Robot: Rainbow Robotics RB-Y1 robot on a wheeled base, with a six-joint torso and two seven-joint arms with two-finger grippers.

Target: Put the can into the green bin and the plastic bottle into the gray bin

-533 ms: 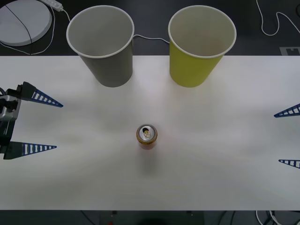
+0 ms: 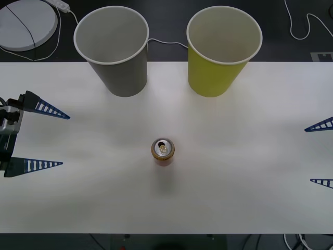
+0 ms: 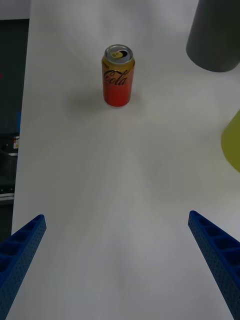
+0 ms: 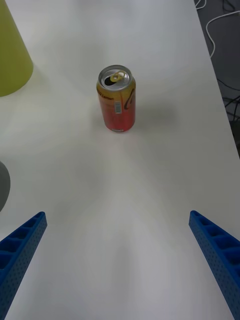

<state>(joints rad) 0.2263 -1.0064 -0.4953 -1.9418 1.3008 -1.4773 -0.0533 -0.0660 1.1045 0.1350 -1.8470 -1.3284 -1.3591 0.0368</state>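
- At the middle of the white table [image 2: 250,208], a small red-orange drink can [image 2: 163,151] with black script and a gold-silver top is standing upright, its tab opening facing up, touched by neither arm.
- Across the far edge of the table, a large gray tapered paper-cup-shaped bin [image 2: 115,49] is sitting to the left and a large yellow-green tapered paper-cup-shaped bin [image 2: 221,49] to the right, both upright with white rims and white insides, standing apart from each other and well beyond the can.
- Over the table's left edge, the left gripper [image 2: 44,138] is hovering with its blue ribbed fingers spread wide, holding nothing and pointing toward the can.
- Over the right edge, the right gripper [image 2: 321,153] is waiting likewise, fingers wide apart and empty, well clear of the can.
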